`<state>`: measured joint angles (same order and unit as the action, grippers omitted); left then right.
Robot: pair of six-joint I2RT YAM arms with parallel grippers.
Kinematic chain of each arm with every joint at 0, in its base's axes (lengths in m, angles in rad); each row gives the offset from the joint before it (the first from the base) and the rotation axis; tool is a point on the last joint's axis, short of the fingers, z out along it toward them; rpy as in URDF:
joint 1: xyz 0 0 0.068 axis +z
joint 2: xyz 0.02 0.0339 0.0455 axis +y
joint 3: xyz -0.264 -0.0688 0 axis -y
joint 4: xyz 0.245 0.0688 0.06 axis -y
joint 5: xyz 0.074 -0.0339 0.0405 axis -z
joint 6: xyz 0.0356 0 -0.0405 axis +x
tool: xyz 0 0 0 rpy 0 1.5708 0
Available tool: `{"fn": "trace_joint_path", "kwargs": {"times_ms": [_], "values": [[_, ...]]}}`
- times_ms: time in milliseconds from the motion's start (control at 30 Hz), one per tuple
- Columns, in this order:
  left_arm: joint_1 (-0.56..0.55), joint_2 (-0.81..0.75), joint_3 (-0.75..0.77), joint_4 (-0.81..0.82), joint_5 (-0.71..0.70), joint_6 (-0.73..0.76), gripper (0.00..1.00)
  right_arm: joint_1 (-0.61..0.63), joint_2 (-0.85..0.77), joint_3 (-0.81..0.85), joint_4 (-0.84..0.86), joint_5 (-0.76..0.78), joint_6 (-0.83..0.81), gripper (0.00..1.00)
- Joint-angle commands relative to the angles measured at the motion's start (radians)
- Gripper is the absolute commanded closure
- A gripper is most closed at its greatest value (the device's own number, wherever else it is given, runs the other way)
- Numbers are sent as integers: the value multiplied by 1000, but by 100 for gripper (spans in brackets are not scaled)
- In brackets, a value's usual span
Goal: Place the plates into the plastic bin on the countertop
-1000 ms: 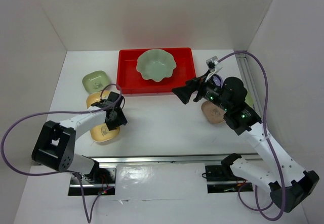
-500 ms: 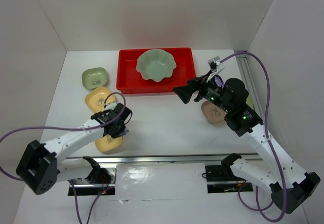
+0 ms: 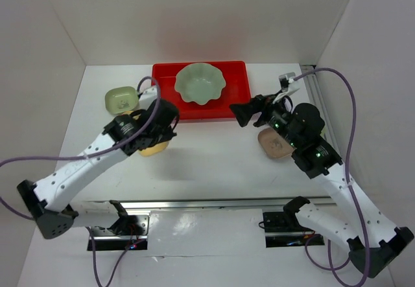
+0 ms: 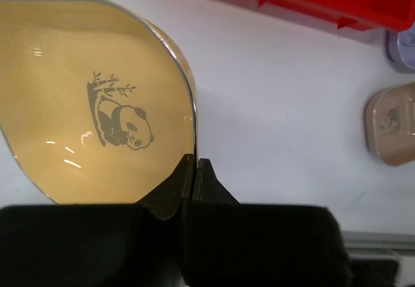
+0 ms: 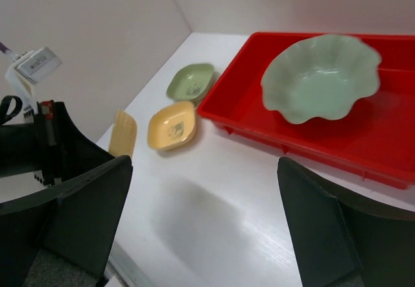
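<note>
Top external view: the red bin point(image 3: 236, 78) sits upper centre against the back wall, with the scalloped green dish point(image 3: 200, 82) in its middle and bare red floor to the right. The left gripper point(image 3: 159, 140) is clamped on a yellow dish point(image 3: 153, 149) just below the bin's lower left corner. A small green dish point(image 3: 121, 100) lies at left. The right gripper point(image 3: 242, 113), jaws spread and empty, hangs off the bin's lower right corner above bare countertop point(image 3: 214, 160), with a brownish pink dish point(image 3: 273, 144) beside it. Left wrist view: both fingers pinch the yellow dish's lower rim; the bin's edge crosses the top, and a lavender dish point(image 4: 403, 43) peeks in at upper right. Right wrist view: a second yellow dish point(image 5: 174, 126) lies close to the bin's near rim.
</note>
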<state>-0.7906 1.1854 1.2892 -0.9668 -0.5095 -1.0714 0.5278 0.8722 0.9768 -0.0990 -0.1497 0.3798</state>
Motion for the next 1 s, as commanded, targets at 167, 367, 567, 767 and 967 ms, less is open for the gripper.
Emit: {"fn": "trace_joint_path", "kwargs": {"times_ms": [167,367,567,767,967], "values": [[51,425,424,152,-152,410,100,8,-202,82,-91,427,34,0],[132,680,626,329,-60,614,100,8,-291,132,-165,605,14,0],[180,917,932,400,41,755,100,8,-315,152,-214,605,-21,0],[208,1043,1004,557,120,846,100,8,-315,163,-260,615,-30,0],[229,1129,1029,646,132,826,100,-2,-315,152,-269,605,-30,0]]}}
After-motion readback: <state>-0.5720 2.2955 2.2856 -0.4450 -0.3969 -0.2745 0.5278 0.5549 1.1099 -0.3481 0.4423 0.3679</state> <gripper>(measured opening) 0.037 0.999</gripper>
